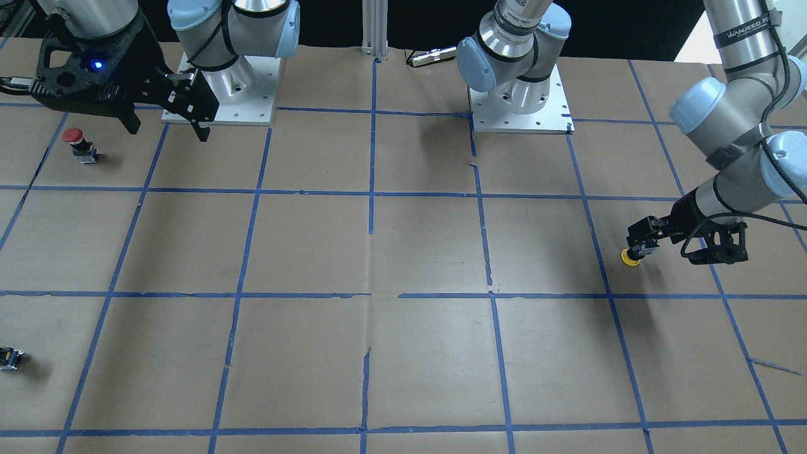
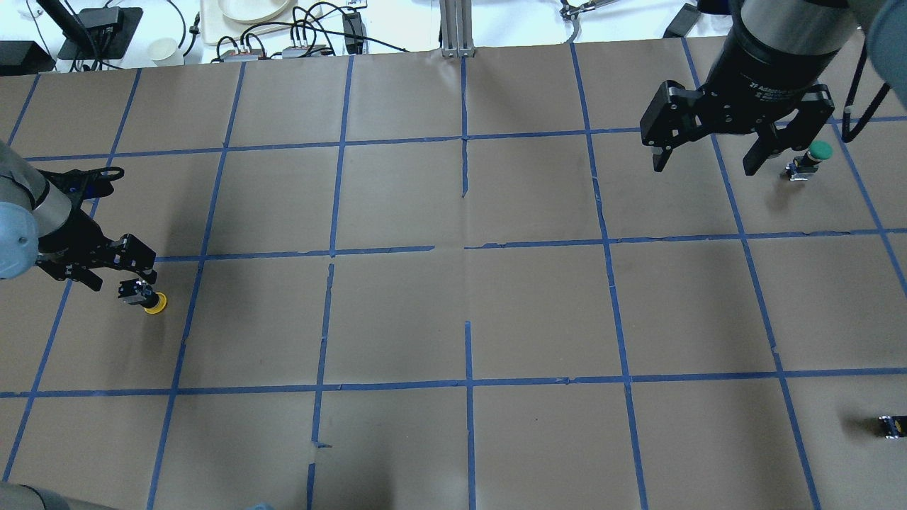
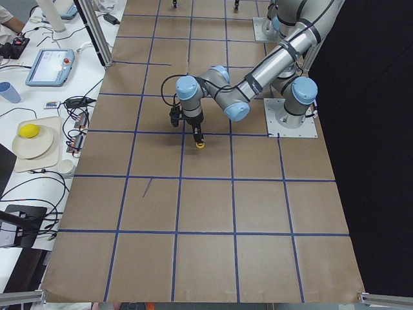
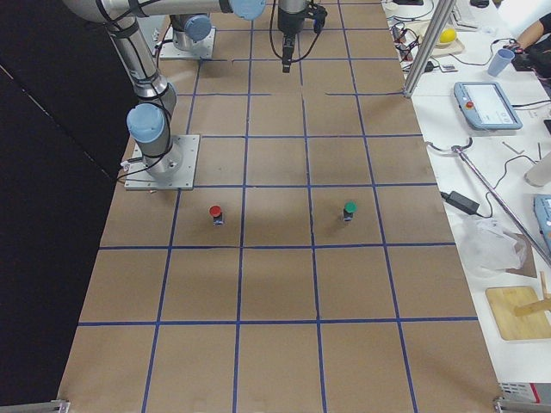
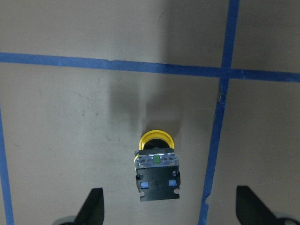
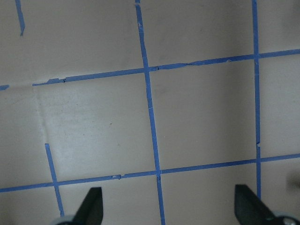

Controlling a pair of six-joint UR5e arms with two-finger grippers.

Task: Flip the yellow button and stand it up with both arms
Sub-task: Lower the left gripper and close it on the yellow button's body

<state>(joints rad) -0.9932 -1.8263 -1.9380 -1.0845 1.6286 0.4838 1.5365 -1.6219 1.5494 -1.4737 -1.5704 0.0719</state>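
Note:
The yellow button (image 2: 147, 299) stands upside down on the brown paper at the table's left end, its yellow cap pointing away from my left gripper. In the left wrist view the button (image 5: 157, 166) shows its black-and-grey body nearest the camera. My left gripper (image 5: 169, 210) is open and low over the table, one finger on each side of the button and not touching it. It also shows in the overhead view (image 2: 117, 273). My right gripper (image 2: 705, 161) is open and empty, held high over the far right of the table.
A green-capped button (image 2: 815, 154) stands just right of my right gripper. A red-capped button (image 1: 75, 140) stands near it. The red-capped button's black body shows at the right edge of the overhead view. Blue tape lines grid the paper.

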